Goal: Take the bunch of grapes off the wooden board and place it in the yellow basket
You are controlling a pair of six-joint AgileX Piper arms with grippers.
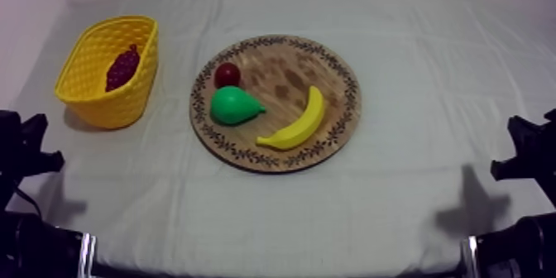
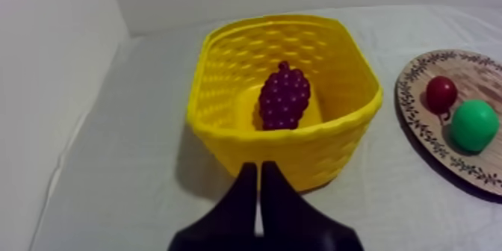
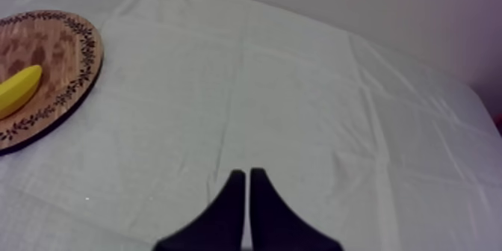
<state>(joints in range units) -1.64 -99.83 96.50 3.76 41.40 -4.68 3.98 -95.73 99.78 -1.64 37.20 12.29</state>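
The table [image 1: 414, 182] under its grey-white cloth is creased here and there. Near its middle lies the round wooden board [image 1: 285, 70], its rim ringed with a dark leafy pattern. Well apart from it, toward the left arm's side, the yellow basket [image 1: 116, 103] stands upright, its walls moulded in a woven lattice. The left gripper [image 2: 259, 168] points at the basket's near wall from just outside. Its two black fingers are pressed together into a narrow wedge with nothing between them. The right gripper [image 3: 247, 173] hangs over bare cloth beside the board, fingers likewise together and empty. On the board the banana [image 1: 298, 124] curves along the right arm's side, and the green pear [image 1: 233, 105] lies apart from it. The bunch of grapes [image 1: 122, 68] is inside the basket, lying on its floor. It is a dark purple, knobbly cluster with a short stem at one end. The small red fruit [image 1: 227, 74] sits on the board just beside the pear.
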